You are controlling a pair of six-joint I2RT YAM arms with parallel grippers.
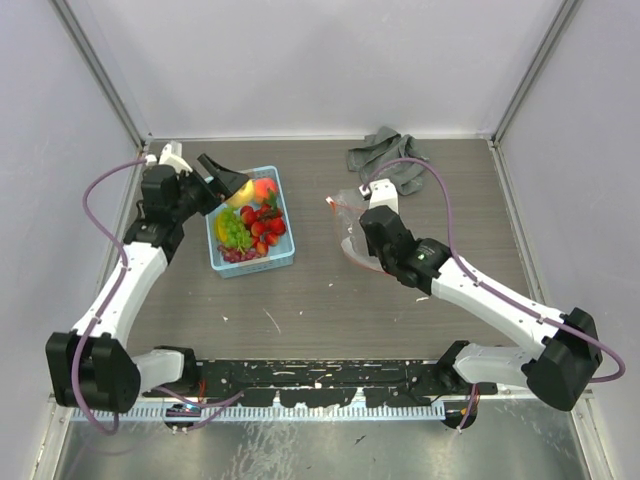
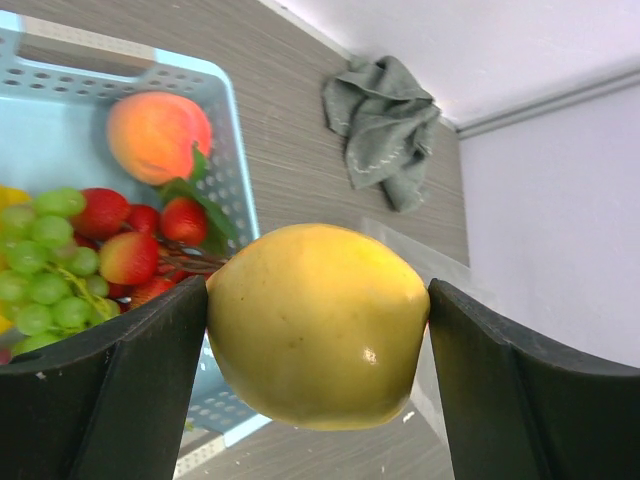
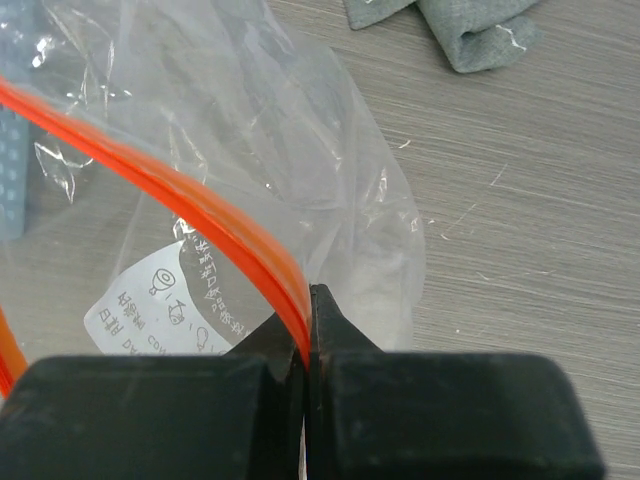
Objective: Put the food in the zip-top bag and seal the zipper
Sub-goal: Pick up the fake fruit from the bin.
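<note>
One apple, one peach, one bunch of green grapes, one bunch of purple grapes, at least four strawberries, one light blue basket, one zip-top bag, one grey cloth.

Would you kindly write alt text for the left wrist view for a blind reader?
The left end effector grips a yellow apple over a light blue basket of peach, grapes and strawberries; a grey cloth lies beyond.
</note>
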